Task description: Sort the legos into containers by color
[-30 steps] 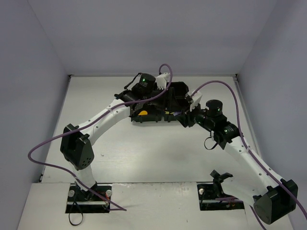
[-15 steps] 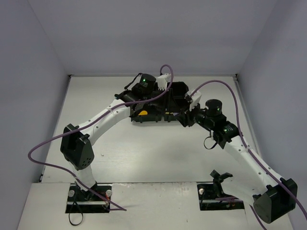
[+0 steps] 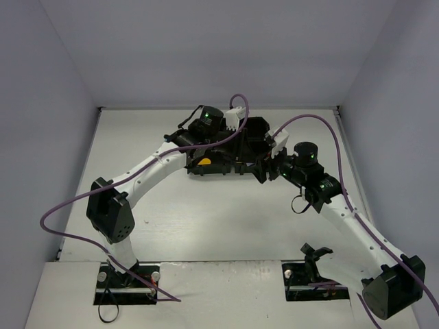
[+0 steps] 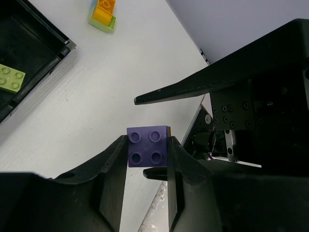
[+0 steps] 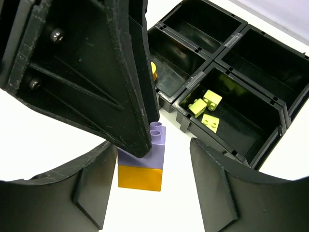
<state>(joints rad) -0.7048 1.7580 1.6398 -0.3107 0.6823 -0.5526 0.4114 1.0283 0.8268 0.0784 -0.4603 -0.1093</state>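
In the left wrist view my left gripper is shut on a purple lego. The right wrist view shows that purple lego stuck on an orange lego, with one left finger across it. My right gripper is open, a finger standing off each side of the stack. The containers are four compartments of one black tray; one holds three lime legos, another an orange lego. From above, both grippers meet over the tray's right end.
An orange lego on a lime one lies on the white table beyond the tray. A lime lego rests in a compartment at the left wrist view's left edge. Purple cables arch over both arms. Grey walls enclose the table.
My left gripper's fingers have closed on the purple lego. My right gripper's jaws have opened off the stack. Both arms have stayed almost in place.
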